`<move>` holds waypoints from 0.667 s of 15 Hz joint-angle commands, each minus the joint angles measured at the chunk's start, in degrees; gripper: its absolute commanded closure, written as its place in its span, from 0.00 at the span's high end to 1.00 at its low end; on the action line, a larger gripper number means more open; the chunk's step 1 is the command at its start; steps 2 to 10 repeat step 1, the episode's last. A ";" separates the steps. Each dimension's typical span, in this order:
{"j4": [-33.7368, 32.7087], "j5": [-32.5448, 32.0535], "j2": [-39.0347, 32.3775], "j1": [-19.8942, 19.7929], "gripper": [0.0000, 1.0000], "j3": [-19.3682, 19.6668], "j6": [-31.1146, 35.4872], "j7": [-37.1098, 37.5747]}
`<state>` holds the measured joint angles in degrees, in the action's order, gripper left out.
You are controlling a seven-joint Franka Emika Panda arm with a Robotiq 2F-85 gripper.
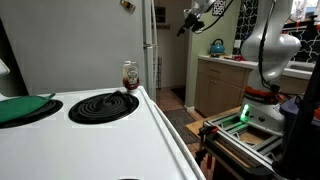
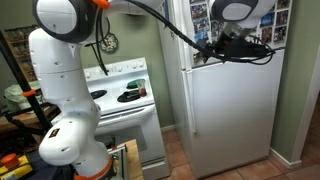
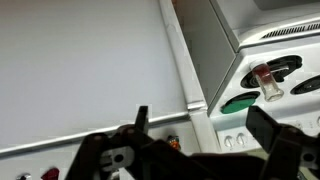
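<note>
Green lid [image 1: 22,108]: lies flat on the stove's left side.
Stove [image 2: 125,95]: white, stands just beside the fridge.
Jar [image 1: 130,76]: upright at the stove's back edge, just behind a coil burner [image 1: 103,106].
Fridge [image 2: 235,120]: white and tall, right of the stove.
Pincer [image 2: 238,48]: fingers spread wide, holding nothing, high up near the fridge front; cannot tell if touching.

fridge [image 2: 232,110] blocks close by; open air above the stove [image 2: 132,128].
</note>
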<state>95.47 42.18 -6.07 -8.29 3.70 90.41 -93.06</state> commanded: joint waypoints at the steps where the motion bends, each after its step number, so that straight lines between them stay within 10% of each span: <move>1: 0.14 -0.02 0.27 0.30 1.00 0.41 -0.10 0.06; 10: 0.14 -0.02 0.27 0.30 1.00 0.41 -0.10 0.06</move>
